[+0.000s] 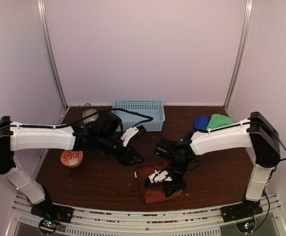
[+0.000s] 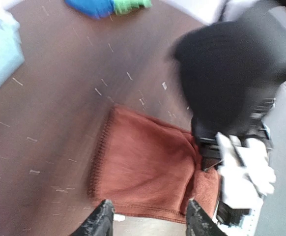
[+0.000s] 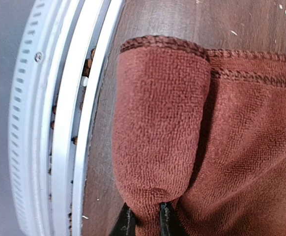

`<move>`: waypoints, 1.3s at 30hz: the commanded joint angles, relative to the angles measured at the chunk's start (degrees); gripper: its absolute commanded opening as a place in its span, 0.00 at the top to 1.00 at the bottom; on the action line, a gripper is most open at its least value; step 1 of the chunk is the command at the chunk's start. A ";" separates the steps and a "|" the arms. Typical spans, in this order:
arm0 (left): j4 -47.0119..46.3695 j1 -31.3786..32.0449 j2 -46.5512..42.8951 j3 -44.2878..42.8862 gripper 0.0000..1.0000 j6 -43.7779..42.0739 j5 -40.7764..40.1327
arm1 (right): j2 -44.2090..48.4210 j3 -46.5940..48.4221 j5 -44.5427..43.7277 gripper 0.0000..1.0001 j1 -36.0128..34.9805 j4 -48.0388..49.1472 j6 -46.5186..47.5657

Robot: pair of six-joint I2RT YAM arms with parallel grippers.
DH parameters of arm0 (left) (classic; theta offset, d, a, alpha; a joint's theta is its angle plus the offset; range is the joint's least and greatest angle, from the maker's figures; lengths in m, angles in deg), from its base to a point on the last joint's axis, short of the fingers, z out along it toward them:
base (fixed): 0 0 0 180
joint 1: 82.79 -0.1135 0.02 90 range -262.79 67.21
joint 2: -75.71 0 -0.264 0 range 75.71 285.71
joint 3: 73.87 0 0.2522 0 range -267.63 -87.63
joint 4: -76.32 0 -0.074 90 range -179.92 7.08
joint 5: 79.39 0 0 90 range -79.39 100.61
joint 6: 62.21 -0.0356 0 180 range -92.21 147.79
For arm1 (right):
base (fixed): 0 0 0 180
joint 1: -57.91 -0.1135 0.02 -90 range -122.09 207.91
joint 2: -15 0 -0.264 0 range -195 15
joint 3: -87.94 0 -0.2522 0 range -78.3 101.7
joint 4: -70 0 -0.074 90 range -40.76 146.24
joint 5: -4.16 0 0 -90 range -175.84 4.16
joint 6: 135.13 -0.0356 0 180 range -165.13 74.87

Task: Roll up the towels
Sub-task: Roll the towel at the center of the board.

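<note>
Looking down from above, I see the rust-red towel (image 1: 158, 186) lying at the near edge of the dark surface (image 1: 99, 182), close to the white rail. My right hand (image 3: 144, 217) sits on it, with both fingers squeezed together on a soft fold of the cloth. That fold curls over along the rail side of the towel. My left hand (image 2: 150, 219) hangs just beside the towel with its fingers apart and nothing between them. The green towel (image 1: 219, 120) and the blue towel (image 1: 201, 122) lie touching each other at the far right, near the light blue basket (image 1: 139, 114).
</note>
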 commanded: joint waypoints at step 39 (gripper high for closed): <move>7.43 27.95 21.89 -13.03 0.56 -25.51 -33.30 | -28.18 21.20 5.25 0.98 9.43 -16.59 -9.85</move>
